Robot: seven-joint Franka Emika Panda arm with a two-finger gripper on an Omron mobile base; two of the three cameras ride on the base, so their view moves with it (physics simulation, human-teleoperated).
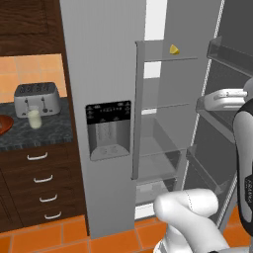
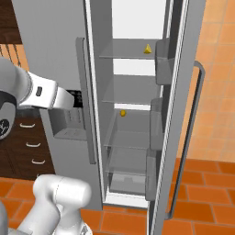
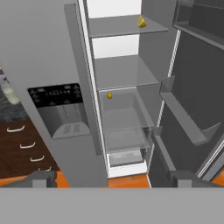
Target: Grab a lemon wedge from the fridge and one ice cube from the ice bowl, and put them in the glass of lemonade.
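Fridge right door is swung open, left door with the black dispenser panel shut. Lemon wedge sits on the top glass shelf inside, toward the right end of it, near the open door's bins. Same wedge in the right base view and in the hand view.

Gripper is released, jaws spread wide, holding nothing. Its 2 fingertips show at the bottom of the hand view, one at each side, with the fridge interior framed between them. Wedge is well apart from the gripper: high up and farther in, on the top shelf, while the hand looks in from outside the compartment.

A 2nd small yellow-orange item lies lower down, at the back of a middle shelf; too small to tell what it is.

Glass of lemonade stands on the dark counter left of the fridge, just in front of the toaster. Ice bowl is cut by the left frame edge, near the glass.

Dispenser panel has a row of small markings; not readable. No brand legible.
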